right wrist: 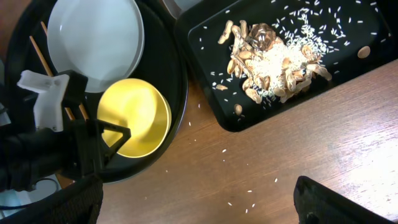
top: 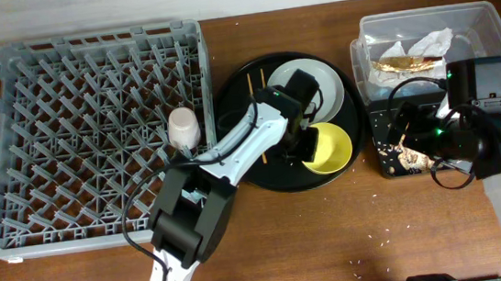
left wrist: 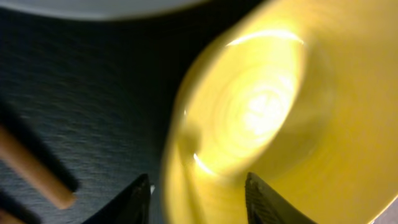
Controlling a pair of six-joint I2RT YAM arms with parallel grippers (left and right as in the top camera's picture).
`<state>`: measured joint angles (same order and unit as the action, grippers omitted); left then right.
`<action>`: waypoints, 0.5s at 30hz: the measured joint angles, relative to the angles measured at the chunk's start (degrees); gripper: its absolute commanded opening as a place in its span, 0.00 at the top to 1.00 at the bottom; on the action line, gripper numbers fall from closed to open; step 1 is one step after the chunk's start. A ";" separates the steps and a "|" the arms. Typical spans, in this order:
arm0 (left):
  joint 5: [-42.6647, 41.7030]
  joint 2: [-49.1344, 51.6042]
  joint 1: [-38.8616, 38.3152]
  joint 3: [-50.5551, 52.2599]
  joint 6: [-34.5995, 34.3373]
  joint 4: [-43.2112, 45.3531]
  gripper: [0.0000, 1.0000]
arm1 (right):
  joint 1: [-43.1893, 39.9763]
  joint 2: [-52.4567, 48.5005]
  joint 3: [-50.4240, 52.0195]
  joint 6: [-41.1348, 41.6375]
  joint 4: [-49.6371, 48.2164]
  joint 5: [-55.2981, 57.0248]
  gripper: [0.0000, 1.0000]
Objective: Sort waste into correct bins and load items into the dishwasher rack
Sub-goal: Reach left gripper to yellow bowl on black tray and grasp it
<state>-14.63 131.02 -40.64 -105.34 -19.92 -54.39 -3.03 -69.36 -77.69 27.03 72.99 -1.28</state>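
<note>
Overhead: the dishwasher rack point(top: 93, 40) sits at the left of the table point(top: 334, 243), with the pink cup point(top: 184, 127) standing among the prongs near its right side. Just beside it lies the round black tray point(top: 277, 179), which carries the plate point(top: 318, 79), the chopsticks point(top: 261, 77) and the yellow bowl point(top: 330, 148). The left gripper point(top: 306, 146) is at the bowl's left rim. At the right, the clear tub point(top: 423, 15) holds the napkin point(top: 435, 41) and the wrapper point(top: 401, 61). The black rectangular tray point(top: 387, 166) just below it holds the food scraps point(top: 409, 156) and lies partly under the right arm point(top: 481, 137).

Left wrist: the picture is blurred. The jaws stand apart with the bowl's rim between them, and a gap shows beside one finger. One chopstick lies on the tray to the left.

Right wrist: the right gripper point(right wrist: 196, 186) is spread wide and holds nothing. It hangs over bare table, near the rectangular tray's edge. The scraps and rice are heaped in that tray, and loose grains lie scattered on the wood. The bowl lies beside the plate, with the left fingers at its near rim
</note>
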 measured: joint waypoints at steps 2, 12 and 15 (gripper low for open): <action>-0.11 0.04 -0.26 0.11 -0.11 0.02 0.59 | 0.00 0.00 0.00 -0.04 0.15 0.00 0.01; -0.13 0.04 0.92 0.11 -0.33 -0.66 0.76 | 0.00 -0.55 0.00 0.02 0.31 0.42 0.01; -0.13 0.04 0.96 0.11 -0.48 -0.63 0.81 | 0.00 -1.36 0.00 0.00 0.33 0.42 0.01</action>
<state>-14.76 131.07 -39.68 -105.23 -20.40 -55.02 -3.03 -70.72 -77.69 27.03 73.32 -0.86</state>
